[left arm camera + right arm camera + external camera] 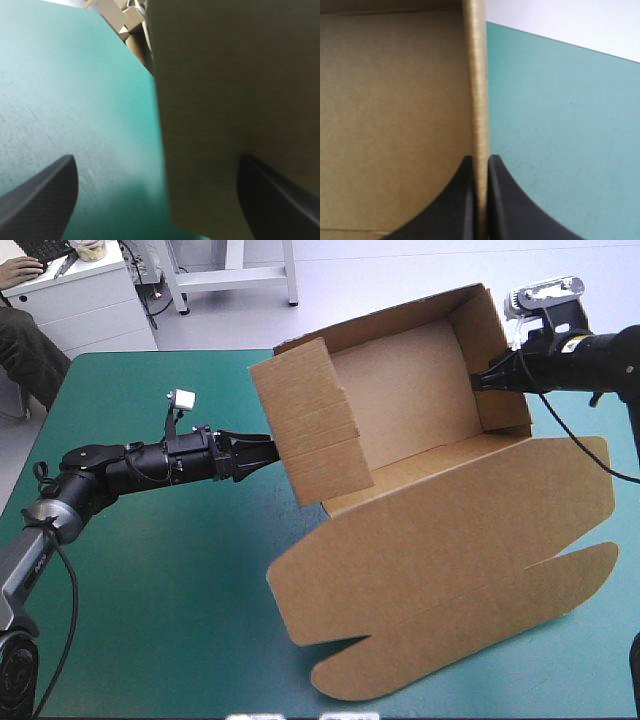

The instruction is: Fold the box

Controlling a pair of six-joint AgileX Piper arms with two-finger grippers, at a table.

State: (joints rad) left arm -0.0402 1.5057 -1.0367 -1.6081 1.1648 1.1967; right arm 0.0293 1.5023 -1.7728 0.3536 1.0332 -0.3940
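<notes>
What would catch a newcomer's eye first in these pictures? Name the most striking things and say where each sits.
The brown box dominates the teal-green table: an open tray with raised walls toward the far edge, its lid spread out toward the near edge. The right gripper is shut on the tray's right wall. The left gripper stands open at the left wall, the board's edge between its fingers.

High view bright and even under diffuse overhead light. Soft shadow on the counter [150, 590] at 8 o'clock of the box [450, 560]. Left wrist view: box face dim, shaded.
</notes>
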